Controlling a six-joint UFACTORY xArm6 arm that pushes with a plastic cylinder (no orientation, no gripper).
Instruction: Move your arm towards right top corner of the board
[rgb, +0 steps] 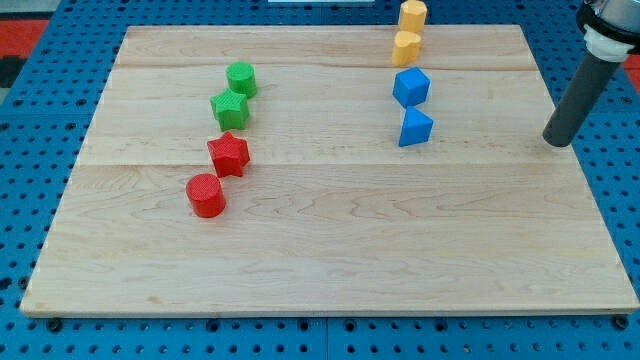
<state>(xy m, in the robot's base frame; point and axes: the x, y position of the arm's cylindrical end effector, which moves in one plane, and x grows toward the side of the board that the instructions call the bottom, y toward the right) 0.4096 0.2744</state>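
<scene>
My tip (556, 143) sits near the view's right edge of the wooden board (330, 250), about halfway up, and it touches no block. There is no hand on this arm to open or close, just a straight dark rod. I think the job is partly done: the tip is on the right side, but the top right corner is farther up the view. The next move should be a short slide up along that edge, and nothing stands in the way. Nearest the view's bottom, on the left, is the red round block (206, 195), then the red star block (229, 153), the green star-like block (229, 108) and the green round block (241, 78). Right of the middle are the blue pointed block (415, 128) and the blue chunky block (411, 87). Farthest are two yellow blocks (407, 47) at the top edge. The board is pale, smooth wood on a blue table with holes (30, 200).
</scene>
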